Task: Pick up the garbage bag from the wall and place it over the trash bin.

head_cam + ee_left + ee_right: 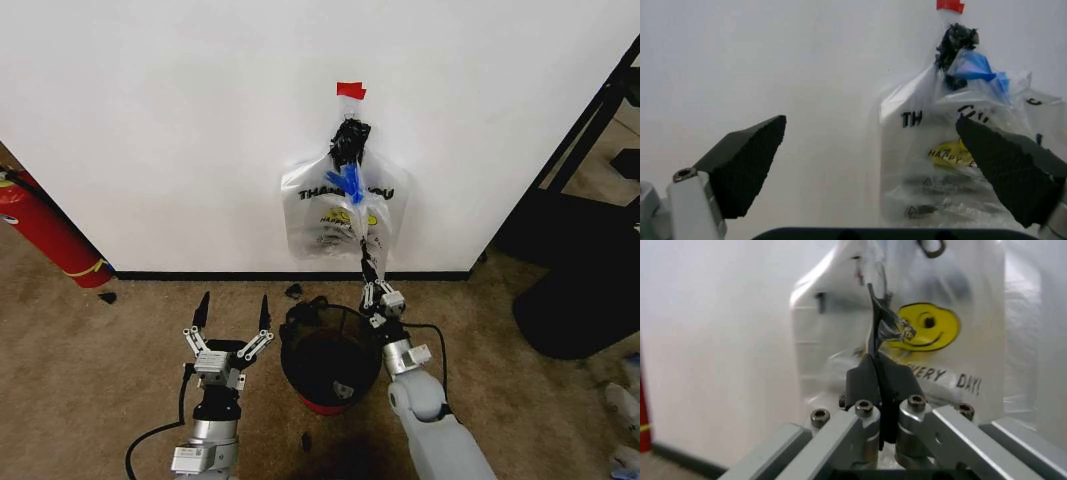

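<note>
Right end effector [366, 262], pinched shut on a fold of the garbage bag [335, 205] hanging straight ahead on the wall [170, 120], is nearer than the wide-open left end effector [232, 310]; the trash bin [330, 355] sits directly below.

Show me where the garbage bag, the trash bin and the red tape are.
garbage bag [315, 205], head view, on its see-through front left of the print.
trash bin [300, 340], head view, on its black mesh rim.
red tape [351, 91], head view, middle of the piece.

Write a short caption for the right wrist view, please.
Right gripper shut on the garbage bag hanging against the white wall.
</note>
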Motion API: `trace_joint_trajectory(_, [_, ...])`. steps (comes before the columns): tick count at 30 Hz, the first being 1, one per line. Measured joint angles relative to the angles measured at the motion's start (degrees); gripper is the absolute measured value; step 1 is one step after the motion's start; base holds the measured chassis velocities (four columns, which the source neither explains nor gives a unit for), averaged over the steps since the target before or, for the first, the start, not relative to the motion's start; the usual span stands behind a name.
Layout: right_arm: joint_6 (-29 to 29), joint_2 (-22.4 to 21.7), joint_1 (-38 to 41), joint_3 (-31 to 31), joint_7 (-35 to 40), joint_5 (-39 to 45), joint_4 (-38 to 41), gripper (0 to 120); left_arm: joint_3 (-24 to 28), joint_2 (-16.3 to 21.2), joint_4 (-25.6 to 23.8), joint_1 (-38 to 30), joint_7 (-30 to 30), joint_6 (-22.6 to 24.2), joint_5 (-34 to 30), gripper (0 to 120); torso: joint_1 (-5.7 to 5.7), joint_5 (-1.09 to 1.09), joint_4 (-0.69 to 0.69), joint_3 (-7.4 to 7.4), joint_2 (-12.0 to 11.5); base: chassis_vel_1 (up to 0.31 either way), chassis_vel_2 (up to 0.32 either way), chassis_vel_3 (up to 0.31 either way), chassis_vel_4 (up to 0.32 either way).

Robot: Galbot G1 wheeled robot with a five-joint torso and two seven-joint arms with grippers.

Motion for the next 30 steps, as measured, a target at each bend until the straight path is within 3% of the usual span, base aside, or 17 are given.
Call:
trace_joint_trajectory(9, [-1.7, -2.4, -3.3, 7.8, -17.0, 3.6, 2.9, 0, 0.0, 0.0, 0.1, -0.2, 0.0, 0.0, 0.0, 100, 0.01, 0.00, 0.00, 0.00, 0.0, 0.000, 0.000, 0.000, 0.000])
trace_joint_trajectory(15, [-3.3, -3.3, -4.3, 15.5, -37.4, 6.4, 2.5, 0, 0.0, 0.0, 0.2, -0.2, 0.0, 0.1, 0.1, 100, 0.00, 0.00, 0.00, 0.00, 0.0, 0.000, 0.000, 0.000, 0.000])
trace_joint_trajectory(19, [-3.3, -3.5, -4.7, 18.1, -44.0, 7.0, 1.7, 0, 0.0, 0.0, 0.2, -0.2, 0.1, 0.2, 0.1, 100, 0.00, 0.01, 0.00, 0.00, 0.0, 0.000, 0.000, 0.000, 0.000])
trace_joint_trajectory(30, [0.1, -3.3, -6.1, 21.6, -46.8, 7.6, -2.0, 0, -0.3, 0.6, 0.1, -0.3, 0.1, 0.3, -0.2, 100, 0.00, 0.01, 0.00, 0.00, 0.0, 0.000, 0.000, 0.000, 0.000])
